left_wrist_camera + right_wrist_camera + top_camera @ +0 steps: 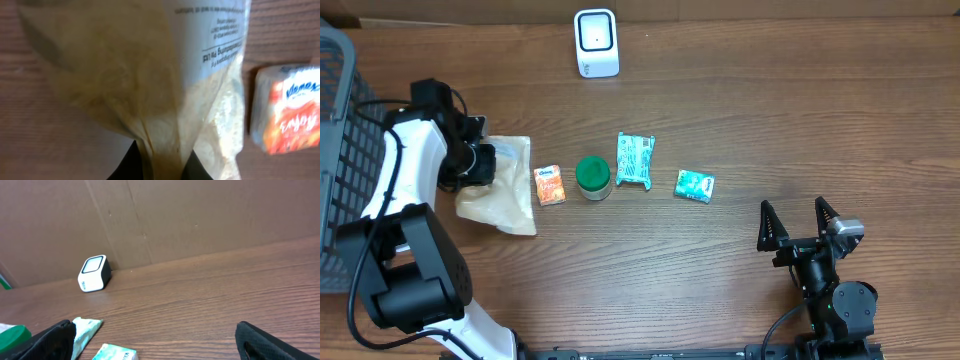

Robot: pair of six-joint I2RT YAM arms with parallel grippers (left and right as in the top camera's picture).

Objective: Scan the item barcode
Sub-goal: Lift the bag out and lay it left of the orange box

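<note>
Wood table (720,260) carrying a row, left to right: bag (505,195), orange pack (551,186), green jar (592,177), teal pouch (635,161), teal box (694,186). Scanner (596,43) sitting at far edge, well apart.

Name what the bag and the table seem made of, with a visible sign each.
The bag is probably thin, cloudy plastic film: it creases and shines. The table looks like wood or wood-look laminate, matte: brown grain lines run across it.

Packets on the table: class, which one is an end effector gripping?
The tan bag at the row's left end: the left end effector pinches it; the orange pack and teal packs lie free.
</note>
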